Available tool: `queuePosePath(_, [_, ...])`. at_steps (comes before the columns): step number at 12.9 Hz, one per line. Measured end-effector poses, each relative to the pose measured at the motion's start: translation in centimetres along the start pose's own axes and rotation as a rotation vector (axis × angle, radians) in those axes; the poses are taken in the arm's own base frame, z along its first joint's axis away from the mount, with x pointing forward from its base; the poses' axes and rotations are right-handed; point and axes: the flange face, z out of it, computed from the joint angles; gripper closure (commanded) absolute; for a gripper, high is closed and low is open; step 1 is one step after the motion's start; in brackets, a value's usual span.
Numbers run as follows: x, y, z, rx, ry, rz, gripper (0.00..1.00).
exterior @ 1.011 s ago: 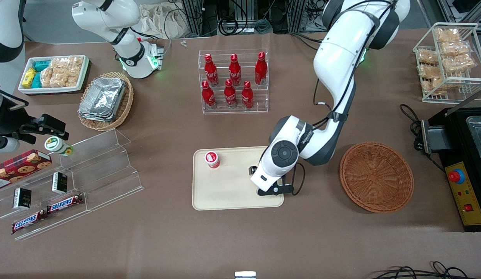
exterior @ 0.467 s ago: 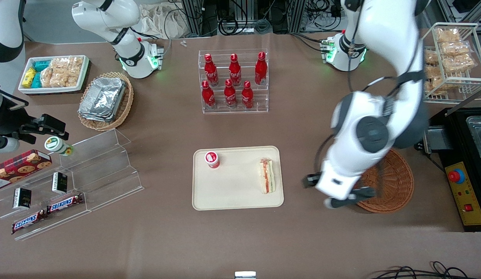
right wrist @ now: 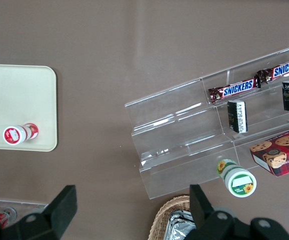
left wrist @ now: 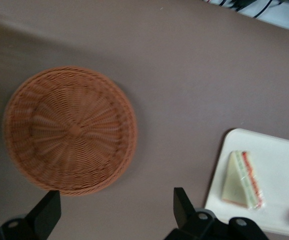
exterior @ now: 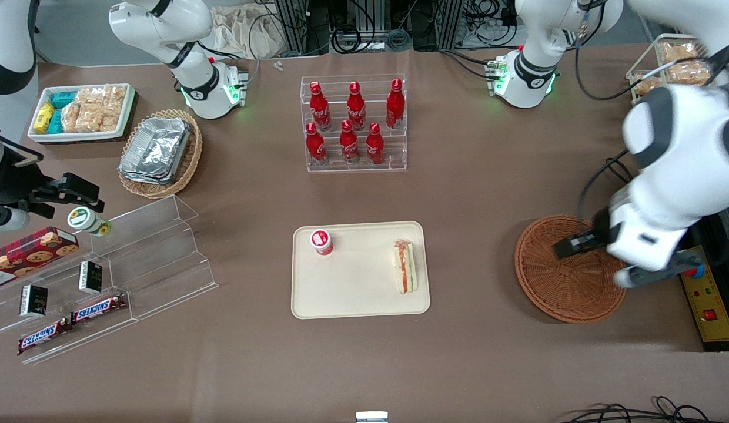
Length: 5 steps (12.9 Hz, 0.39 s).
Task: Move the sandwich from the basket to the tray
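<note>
The sandwich (exterior: 405, 267) stands on its narrow side on the tray (exterior: 353, 294), close to the rim at the working arm's end, with its orange-red and green filling edge showing from above. It shares the tray with a small red-capped bottle (exterior: 321, 241), which stands well apart from it, so nothing crowds it or props it up. Even standing on its narrow side like that, it looks settled and unlikely to tip.

The basket (exterior: 567, 288) sits on the tabletop (exterior: 470, 194) toward the working arm's end, well apart from the tray, and the wrist view shows its woven floor bare (left wrist: 69, 130). The claw (exterior: 611, 258) hangs above the basket, its fingers (left wrist: 47, 212) spread wide with nothing between them (the wrist camera looks straight past them to basket and tabletop).

Judging by this layout, the transfer appears done: the sandwich is out of the basket and wholly inside the tray's rim. Nothing seems left to correct, since no corner overhangs the edge
</note>
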Motion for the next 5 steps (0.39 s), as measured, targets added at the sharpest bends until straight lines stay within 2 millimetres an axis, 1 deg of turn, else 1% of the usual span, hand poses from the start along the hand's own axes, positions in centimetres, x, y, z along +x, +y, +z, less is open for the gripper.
queuePosePath(1, [-0.3, -2.9, -0.7, -0.007, -0.003, 0.028, 0.0])
queuePosePath(2, [-0.4, -5.5, -1.3, -0.011, -0.003, 0.058, 0.0])
queuePosePath(3, [-0.4, -7.2, -1.7, -0.013, -0.006, 0.08, 0.0])
queuePosePath(4, [-0.4, -7.7, -1.9, -0.013, -0.01, 0.082, 0.0])
queuePosePath(5, [-0.4, -7.5, -1.8, -0.011, -0.017, 0.084, 0.0])
